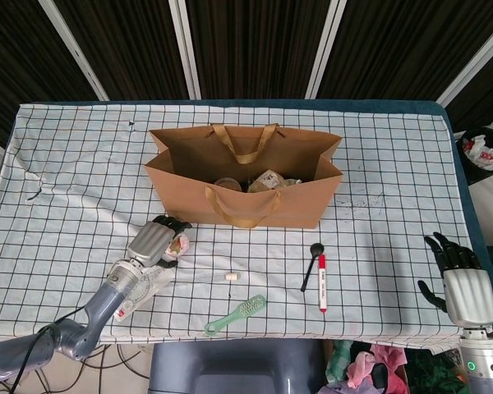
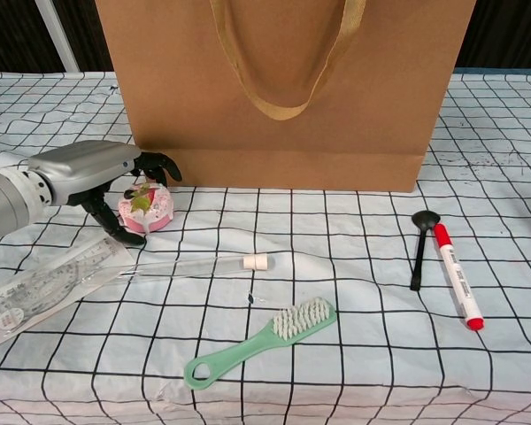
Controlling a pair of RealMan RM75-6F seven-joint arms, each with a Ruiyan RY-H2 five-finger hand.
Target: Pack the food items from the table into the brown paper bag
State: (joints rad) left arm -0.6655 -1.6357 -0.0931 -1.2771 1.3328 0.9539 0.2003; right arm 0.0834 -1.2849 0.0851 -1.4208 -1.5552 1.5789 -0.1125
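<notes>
The brown paper bag (image 1: 245, 201) (image 2: 283, 97) stands open mid-table with several wrapped food items (image 1: 267, 180) inside. A small pink cake with a green and red topping (image 2: 146, 208) (image 1: 179, 244) rests on the cloth by the bag's front left corner. My left hand (image 2: 97, 177) (image 1: 154, 240) arches over it, fingers (image 2: 159, 166) curled around its far side, thumb against its near left side. My right hand (image 1: 458, 267) hovers at the table's right front edge, fingers spread and holding nothing; only the head view shows it.
In front of the bag lie a clear tube with a white cap (image 2: 199, 264), a green brush (image 2: 261, 341) (image 1: 235, 315), a black spoon (image 2: 420, 243) (image 1: 311, 264) and a red marker (image 2: 456, 276) (image 1: 321, 281). A clear ruler (image 2: 44, 285) lies under my left forearm.
</notes>
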